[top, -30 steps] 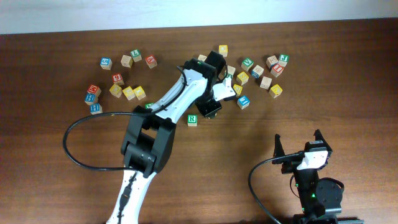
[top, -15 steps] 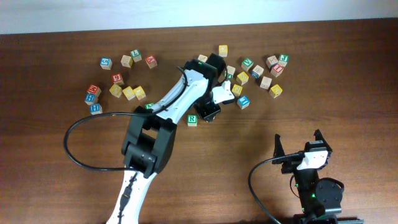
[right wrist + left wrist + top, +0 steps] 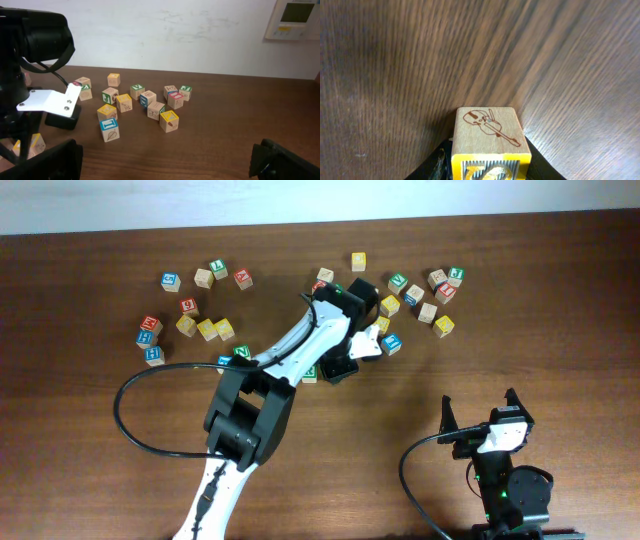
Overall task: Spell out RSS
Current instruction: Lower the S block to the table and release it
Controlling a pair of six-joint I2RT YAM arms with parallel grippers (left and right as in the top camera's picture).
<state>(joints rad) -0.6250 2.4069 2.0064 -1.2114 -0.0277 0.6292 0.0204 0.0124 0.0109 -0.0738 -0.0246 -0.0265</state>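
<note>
Cube with a yellow face and a violin drawn on its wooden side sits between the left jaws, low over the counter or resting on it; the wrist view does not settle which. Over the last second the left jaws have moved a little back. The jaws now stand just right of where the green R cube lay, and the arm partly covers that cube from overhead. Whether the left jaws clench the yellow cube or have begun to let go cannot be told. This looks like the first S being placed beside the R. Right jaws hang wide apart and empty.
</note>
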